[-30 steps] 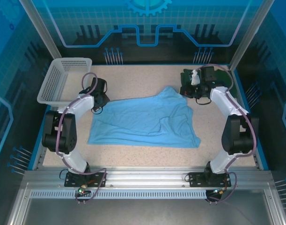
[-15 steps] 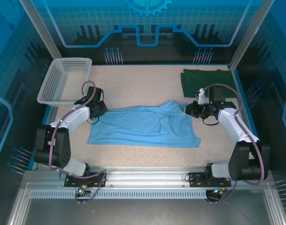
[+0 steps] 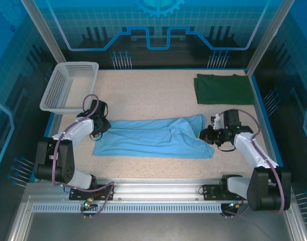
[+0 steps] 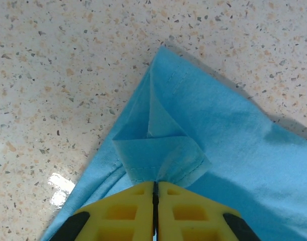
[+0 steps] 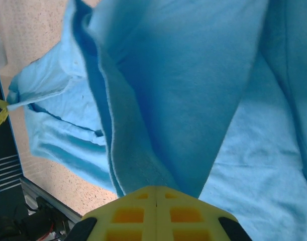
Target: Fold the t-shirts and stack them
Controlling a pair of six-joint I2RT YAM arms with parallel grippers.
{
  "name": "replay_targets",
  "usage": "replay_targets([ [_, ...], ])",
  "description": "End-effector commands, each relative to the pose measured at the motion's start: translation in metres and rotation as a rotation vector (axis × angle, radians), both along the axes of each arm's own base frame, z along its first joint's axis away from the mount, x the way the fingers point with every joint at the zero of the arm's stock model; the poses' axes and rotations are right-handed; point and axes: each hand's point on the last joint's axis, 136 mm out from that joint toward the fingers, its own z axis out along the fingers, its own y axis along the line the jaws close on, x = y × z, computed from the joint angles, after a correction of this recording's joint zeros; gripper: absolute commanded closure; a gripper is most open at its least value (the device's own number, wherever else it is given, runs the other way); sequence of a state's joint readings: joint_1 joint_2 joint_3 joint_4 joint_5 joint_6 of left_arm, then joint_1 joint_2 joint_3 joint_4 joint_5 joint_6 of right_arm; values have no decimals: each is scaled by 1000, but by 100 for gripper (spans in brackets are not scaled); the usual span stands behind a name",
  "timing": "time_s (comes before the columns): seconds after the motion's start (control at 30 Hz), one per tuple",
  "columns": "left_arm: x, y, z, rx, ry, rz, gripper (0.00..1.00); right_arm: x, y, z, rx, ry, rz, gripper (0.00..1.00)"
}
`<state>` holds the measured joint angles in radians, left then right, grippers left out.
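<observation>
The light sky-blue t-shirt (image 3: pixel 153 138) lies across the middle of the table as a long, narrow band, its far edge doubled toward the front. My left gripper (image 3: pixel 103 129) is at its left end, shut on a folded hem corner (image 4: pixel 163 158) that sticks out past the yellow fingertips (image 4: pixel 156 183). At the right end my right gripper (image 3: pixel 204 134) is shut on a lifted fold of the blue cloth (image 5: pixel 193 75), which rises from between the closed yellow jaws (image 5: pixel 156 190). The dark green t-shirt (image 3: pixel 223 89) lies folded flat at the back right corner.
A white mesh basket (image 3: pixel 78 65) stands at the back left corner. Bare speckled tabletop (image 3: pixel 153 93) stretches behind the blue shirt, and a narrower strip runs along the front. Blue raised edges bound the table on both sides.
Both grippers have come toward the near edge, drawing the blue shirt's far edge with them. The shirt has narrowed into a band. The right arm has left the green shirt's area.
</observation>
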<state>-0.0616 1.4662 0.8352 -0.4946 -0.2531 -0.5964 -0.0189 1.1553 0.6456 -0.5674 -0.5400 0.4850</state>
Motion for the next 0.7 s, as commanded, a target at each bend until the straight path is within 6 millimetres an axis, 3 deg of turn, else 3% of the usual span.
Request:
replay_targets([
  [0.0,-1,11,3,46,32,29,85,-11,-4,-9,21,59,-69,97],
  [0.03,1,11,4,44,33,27,82,-15,-5,-15,18,77,-85,91],
  [0.13,9,10,13,44,24,20,54,-21,-23,-26,-47,145,-178,68],
  [0.2,15,10,23,42,7,21,54,-23,-42,-31,-89,197,-271,58],
  [0.3,28,4,38,11,-21,9,54,-21,-68,-30,-176,232,-388,54],
  [0.37,38,-6,44,-18,-36,-20,55,-6,-73,-22,-180,193,-427,53],
  [0.47,50,-27,45,-58,-36,-106,62,33,-66,-4,-127,96,-411,58],
  [0.53,58,-44,39,-111,-22,-171,72,60,-49,9,-112,53,-322,64],
  [0.6,62,-58,29,-154,4,-213,75,82,-26,15,-112,48,-205,70],
  [0.67,64,-64,18,-139,36,-240,76,97,-6,6,-140,91,-101,80],
])
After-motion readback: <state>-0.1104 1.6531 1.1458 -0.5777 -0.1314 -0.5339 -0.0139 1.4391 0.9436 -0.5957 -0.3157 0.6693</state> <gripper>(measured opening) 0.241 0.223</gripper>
